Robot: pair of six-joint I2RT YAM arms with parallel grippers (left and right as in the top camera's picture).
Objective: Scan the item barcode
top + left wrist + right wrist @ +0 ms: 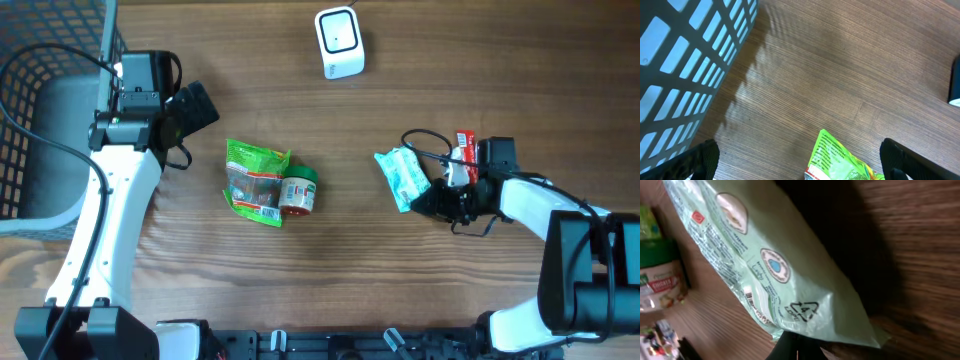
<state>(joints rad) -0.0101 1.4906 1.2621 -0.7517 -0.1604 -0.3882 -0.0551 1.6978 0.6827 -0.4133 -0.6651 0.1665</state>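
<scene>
Two arms are mounted at the near side of the table (pixel 400 290): one left arm (pixel 105 220) and one right arm (pixel 545 205), each fitted with one two-finger gripper. Six loose things are counted on the wood. One dark basket (pixel 30 120) is at the far left and one white scanner (pixel 338 42) at the far centre. One bright green snack bag (pixel 250 175) and one small jar (pixel 298 192) with a green lid are in the middle. One pale green packet (pixel 402 178) is right of centre, and one red item (pixel 465 148) lies further right. The jar is touching the right edge of the snack bag. The pale green packet, the task's item, is located just left of the right gripper (pixel 428 202). It is well apart from the scanner and nearer than it. The right gripper is closed, and its fingers are clamped on the packet's near right edge. In the right wrist view the packet is seen tilted above the wood with a dark shadow cast beneath it. A small barcode (pixel 747 298) is printed on the face turned toward that camera. The red item is positioned just beyond the right gripper on its far side; whether contact is made cannot be told. The left gripper (pixel 198 105) is held with its fingers (pixel 705 157) spread wide apart, just right of the basket and to the far left of the snack bag.
</scene>
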